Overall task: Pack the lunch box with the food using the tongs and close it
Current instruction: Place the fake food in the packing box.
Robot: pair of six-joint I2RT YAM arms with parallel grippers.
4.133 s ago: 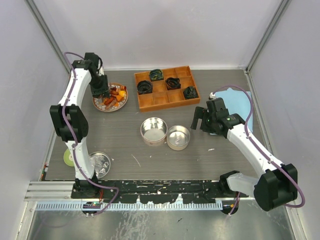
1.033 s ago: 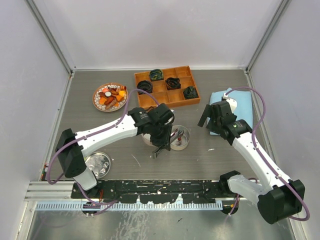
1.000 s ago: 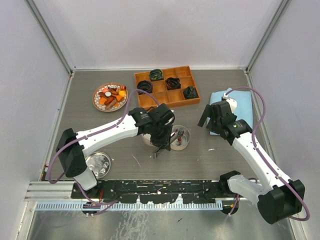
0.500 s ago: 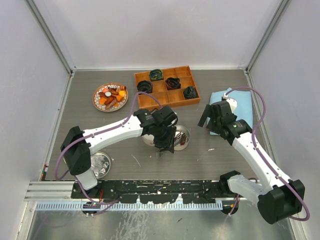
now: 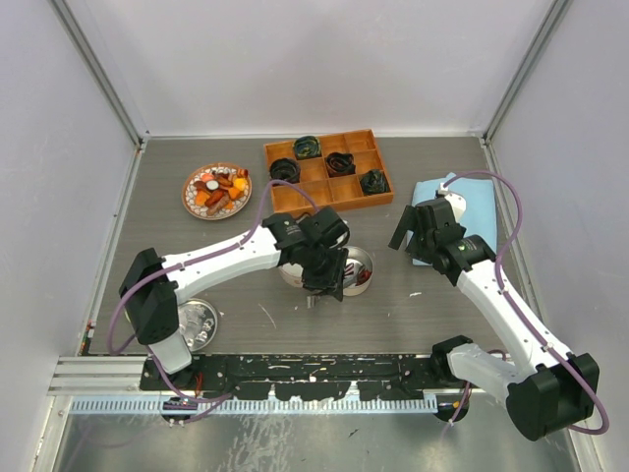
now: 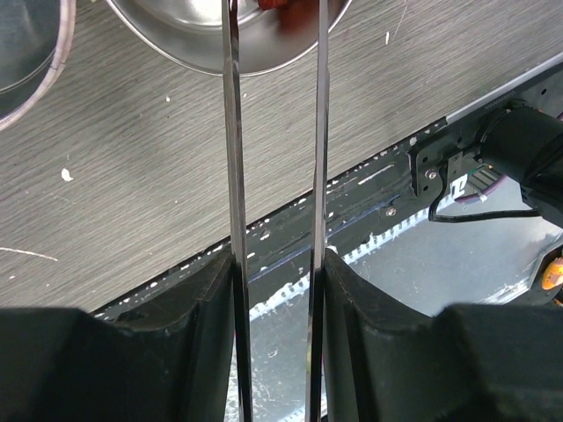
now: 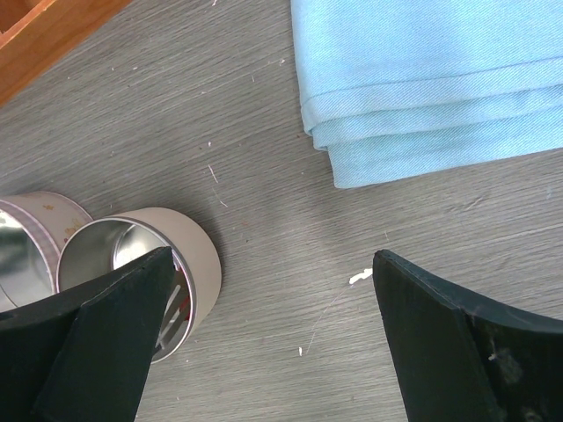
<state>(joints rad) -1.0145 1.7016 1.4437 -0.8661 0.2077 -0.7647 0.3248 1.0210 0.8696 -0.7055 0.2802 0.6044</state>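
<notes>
The left tool [image 6: 274,290], partly open, grips the tongs [image 6: 230,132], one thin arm against each finger. Their tips reach over a tin [image 6: 202,44] at the top of the wrist view, at a red bit of food [image 6: 295,7] in it. The right tool [image 7: 270,264] gapes wide, holding nothing, above the counter [image 7: 264,132] between that tin and a folded blue cloth [image 7: 440,79]. More food lies on a plate [image 5: 188,204] at upper left. A wooden tray [image 5: 334,206] at upper centre holds dark coils [image 5: 341,163].
</notes>
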